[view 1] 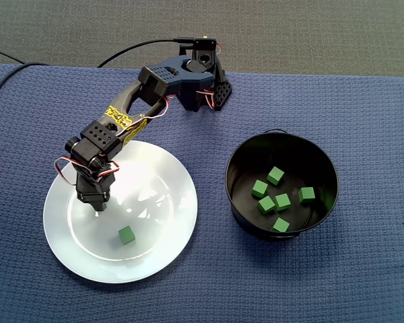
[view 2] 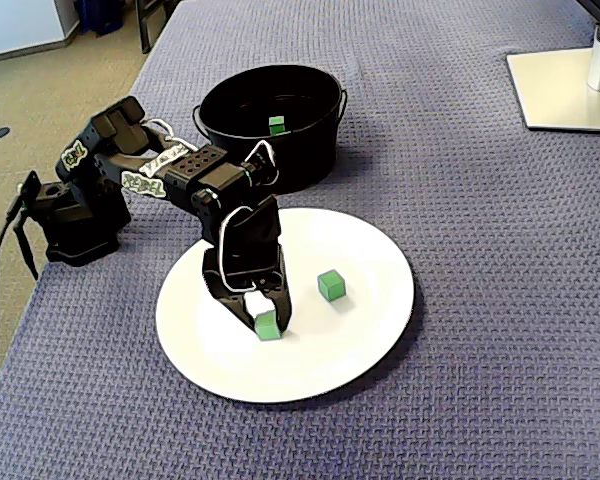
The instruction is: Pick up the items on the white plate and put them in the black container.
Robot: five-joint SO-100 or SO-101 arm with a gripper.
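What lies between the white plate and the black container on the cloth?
Nothing. Only bare blue cloth separates the white plate from the black container, as shown in a fixed view.

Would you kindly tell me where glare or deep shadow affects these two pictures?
In a fixed view, the white plate carries a bright sheen across its middle; in a fixed view, the black container is dark inside, showing just one green cube; both pictures look sharp.
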